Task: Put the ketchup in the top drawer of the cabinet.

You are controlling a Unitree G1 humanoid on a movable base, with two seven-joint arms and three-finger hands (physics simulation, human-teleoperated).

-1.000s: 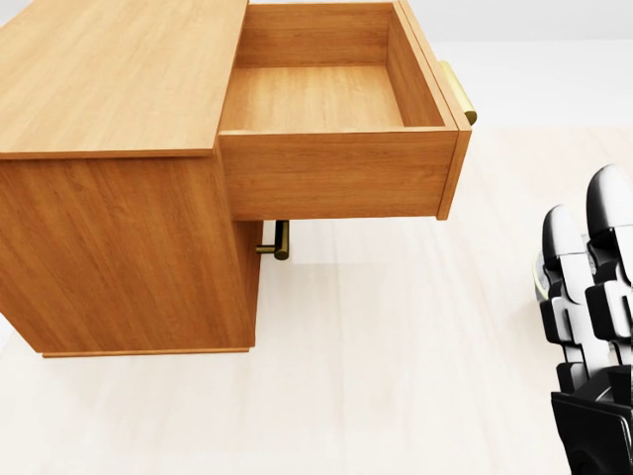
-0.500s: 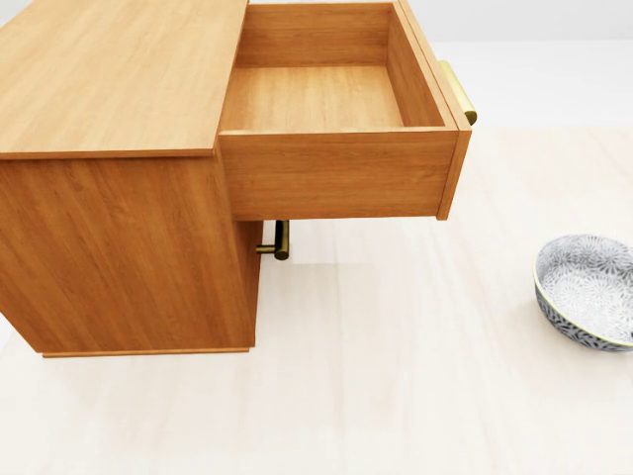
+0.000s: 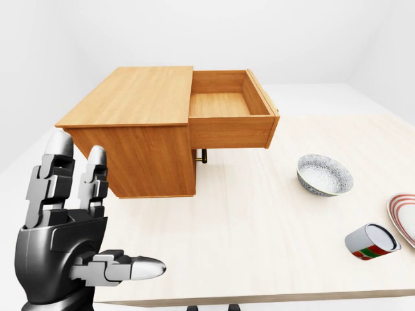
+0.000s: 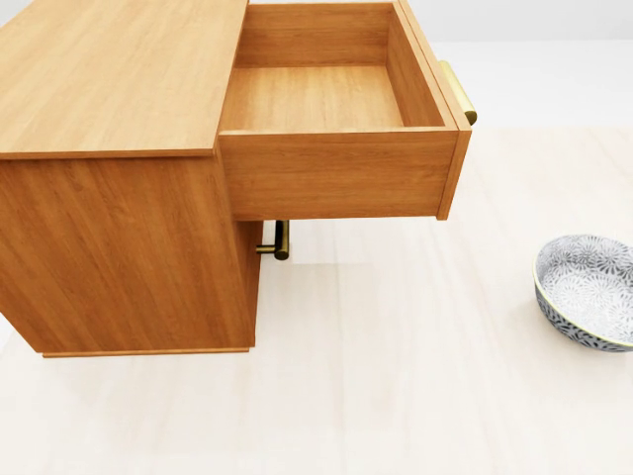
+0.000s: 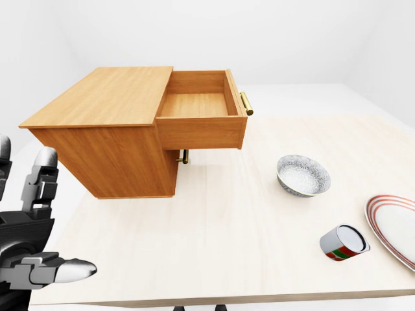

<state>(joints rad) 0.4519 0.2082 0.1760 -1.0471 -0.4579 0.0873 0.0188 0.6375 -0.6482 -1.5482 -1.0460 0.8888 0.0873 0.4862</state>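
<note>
Left hand (image 3: 78,240): rising at the lower left of the left-eye view, fingers spread wide, gripping nothing.
Right hand: showing in no view.
Ketchup (image 5: 344,243): showing in no view.
Top drawer (image 4: 326,99): standing pulled out of the cabinet (image 4: 119,198), empty.
Bowl (image 3: 324,175): sitting between drawer and mug.

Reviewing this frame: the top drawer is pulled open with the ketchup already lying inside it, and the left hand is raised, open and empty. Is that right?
Not quite. The top drawer is pulled open, but the head view shows it empty; no ketchup is inside. The left hand is indeed raised, open and empty, as the left-eye view shows.
</note>
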